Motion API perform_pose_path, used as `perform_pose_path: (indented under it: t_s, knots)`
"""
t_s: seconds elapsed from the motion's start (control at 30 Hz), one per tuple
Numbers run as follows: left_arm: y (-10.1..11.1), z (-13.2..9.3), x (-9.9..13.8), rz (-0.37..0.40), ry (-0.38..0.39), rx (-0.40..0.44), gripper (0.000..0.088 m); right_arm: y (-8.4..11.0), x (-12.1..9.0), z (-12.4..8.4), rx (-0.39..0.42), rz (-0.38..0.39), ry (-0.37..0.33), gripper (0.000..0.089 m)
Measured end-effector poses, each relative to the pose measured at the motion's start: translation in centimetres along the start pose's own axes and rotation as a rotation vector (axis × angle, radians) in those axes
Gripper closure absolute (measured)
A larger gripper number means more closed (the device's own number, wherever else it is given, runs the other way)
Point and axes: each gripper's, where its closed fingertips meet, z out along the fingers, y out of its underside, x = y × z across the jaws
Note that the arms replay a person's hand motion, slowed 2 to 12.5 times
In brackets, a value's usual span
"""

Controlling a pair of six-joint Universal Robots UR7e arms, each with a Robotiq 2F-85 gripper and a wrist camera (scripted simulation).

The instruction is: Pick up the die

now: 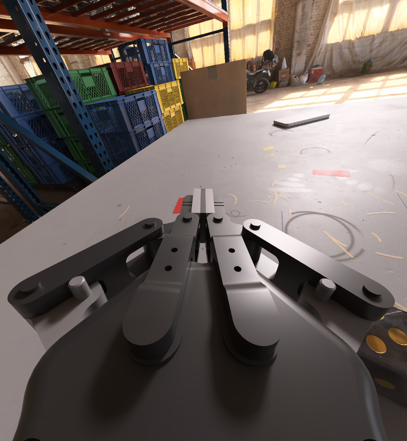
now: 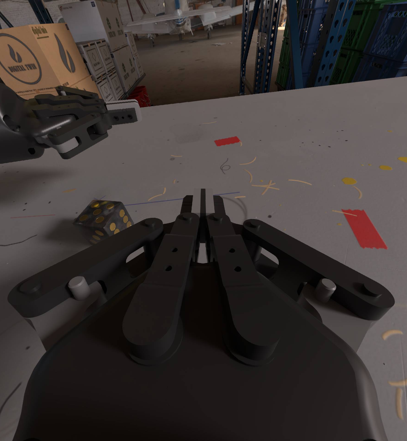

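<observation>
The die [image 2: 104,220] is a dark marbled cube with gold pips, resting on the grey table left of and just beside my right gripper [image 2: 203,191], which is shut and empty above the table. In the left wrist view the die [image 1: 398,353] sits at the lower right, behind and to the right of my left gripper [image 1: 203,191], which is shut and empty. The left gripper also shows in the right wrist view [image 2: 135,110], hovering beyond the die at the upper left.
A flat white slab [image 1: 301,119] lies far across the table. Red tape patches [image 2: 364,229] [image 2: 227,141] and paint marks dot the surface. The table's edge [image 1: 102,176] runs along the left, with crates and blue racking [image 1: 61,78] beyond. Cardboard boxes [image 2: 26,59] stand past the far edge.
</observation>
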Motion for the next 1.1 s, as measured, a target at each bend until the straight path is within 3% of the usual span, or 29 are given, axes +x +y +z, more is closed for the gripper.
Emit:
perform_pose_path:
  t_s: [0.37,0.7,1.1]
  knots:
    - [-0.5,-0.8,1.1,0.028,0.032,0.030,0.0882,-0.2,-0.1,-0.1,0.015,0.007,-0.019,0.0893]
    - [-0.9,-1.8,2.0,-0.038,0.056,0.040,0.0882,-0.6,-0.1,-0.1,0.035,-0.001,-0.049,0.0893]
    - [-1.3,-3.0,3.4,-0.110,0.073,0.048,0.0882,-0.9,1.0,0.5,0.018,-0.081,-0.028,0.0893]
